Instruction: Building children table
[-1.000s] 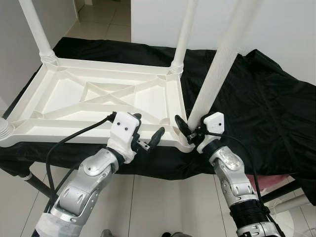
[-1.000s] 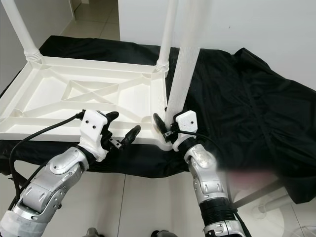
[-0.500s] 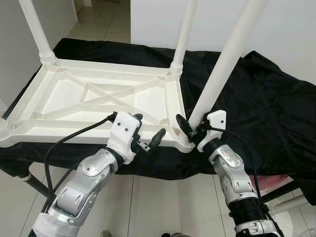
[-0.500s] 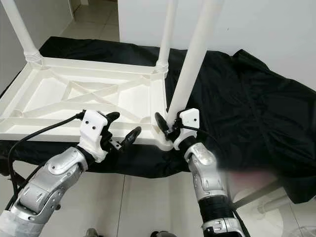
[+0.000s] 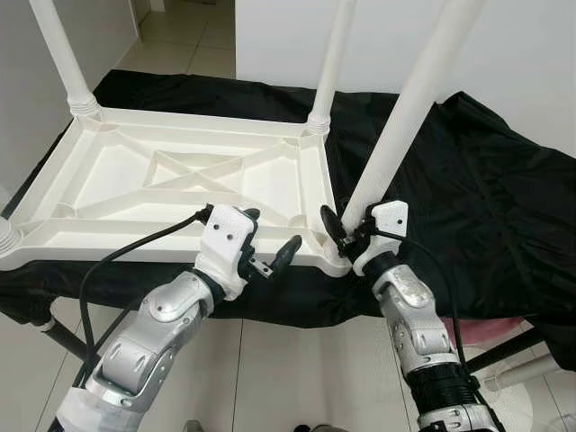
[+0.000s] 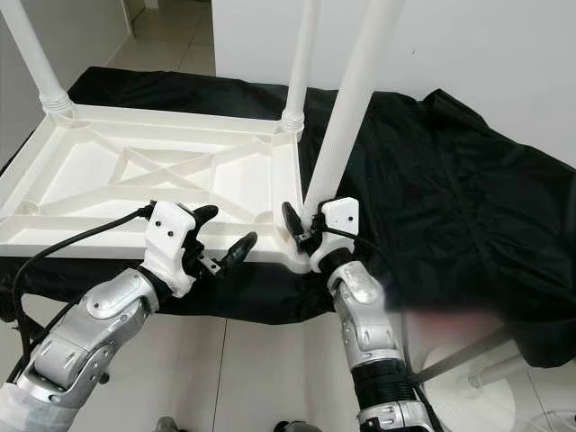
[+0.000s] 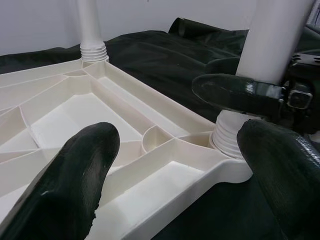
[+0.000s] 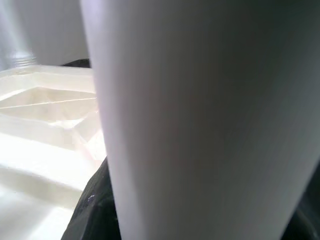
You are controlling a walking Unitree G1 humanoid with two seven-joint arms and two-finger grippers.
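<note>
Black cloth covers the work surface, draped over its edges, above a pale tiled floor. On the cloth lies the white plastic tabletop, upside down, ribbed underside facing up with a diagonal cross brace in the middle. Three legs can be seen rising from its corners: far-left leg seated in its ribbed collar, far-right leg likewise upright at the far corner, and the near-right leg — leaning away from vertical, its top tipped to the robot's right, its base at the near-right corner socket. In the left wrist view the threaded base of that leg sits on the socket; whether it is fully seated cannot be told. Right gripper is at the foot of the near-right leg, clasping it just above the socket, one black finger visible on the tabletop side of the leg; the right wrist view is mostly the white leg shaft pressed close against the camera. Left gripper hovers over the near edge of the tabletop, just left of the same corner, fingers spread and grasping nothing — one fingertip pointing toward the socket. A black cable loops from the left wrist down along the silver arm.
</note>
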